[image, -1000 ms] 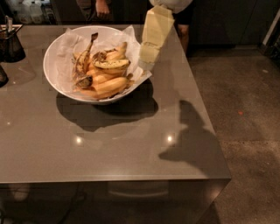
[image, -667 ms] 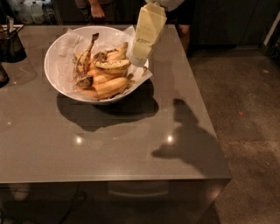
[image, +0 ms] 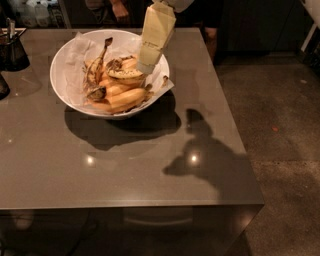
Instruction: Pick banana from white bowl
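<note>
The white bowl (image: 62, 82), lined with crumpled white paper, stands at the back left of the grey table. It holds several bananas. A short speckled banana (image: 125, 74) lies on top of the pile, towards the right side. A darker, browner banana (image: 96, 67) leans at the left of the pile, and cleaner yellow ones (image: 125, 96) lie in front. My gripper (image: 146, 64), a pale cream arm end, comes down from the top and hangs over the bowl's right part, its tip just right of the speckled banana.
A small dark container (image: 13, 51) with utensils stands at the table's far left edge. A person (image: 116, 10) stands behind the table. The arm's shadow (image: 202, 150) falls on the table's right part. The floor lies to the right.
My gripper has moved left, from beside the bowl's right rim to over the bowl, close to the speckled banana. The bananas have not moved.
</note>
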You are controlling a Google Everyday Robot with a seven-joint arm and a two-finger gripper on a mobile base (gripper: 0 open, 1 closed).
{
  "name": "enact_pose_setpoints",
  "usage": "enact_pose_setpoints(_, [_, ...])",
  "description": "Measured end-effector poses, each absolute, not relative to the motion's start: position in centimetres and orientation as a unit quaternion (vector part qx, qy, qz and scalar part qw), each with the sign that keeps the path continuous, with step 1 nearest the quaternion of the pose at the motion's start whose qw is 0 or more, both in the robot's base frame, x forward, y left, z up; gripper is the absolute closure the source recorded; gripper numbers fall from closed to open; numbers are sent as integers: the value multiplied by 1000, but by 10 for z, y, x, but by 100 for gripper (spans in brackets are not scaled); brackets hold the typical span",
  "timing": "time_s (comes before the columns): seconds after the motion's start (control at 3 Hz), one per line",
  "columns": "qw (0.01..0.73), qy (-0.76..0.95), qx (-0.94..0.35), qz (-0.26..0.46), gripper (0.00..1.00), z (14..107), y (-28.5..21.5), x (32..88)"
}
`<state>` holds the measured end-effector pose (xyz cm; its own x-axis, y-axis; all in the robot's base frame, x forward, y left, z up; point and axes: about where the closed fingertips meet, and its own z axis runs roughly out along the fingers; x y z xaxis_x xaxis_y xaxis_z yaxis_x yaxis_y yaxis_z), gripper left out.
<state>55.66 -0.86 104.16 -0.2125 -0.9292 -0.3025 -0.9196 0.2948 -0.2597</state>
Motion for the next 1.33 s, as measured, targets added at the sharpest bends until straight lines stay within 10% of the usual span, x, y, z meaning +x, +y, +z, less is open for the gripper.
enact_pose_setpoints(1.33, [209, 731, -649, 26, 12, 1041, 52, 538])
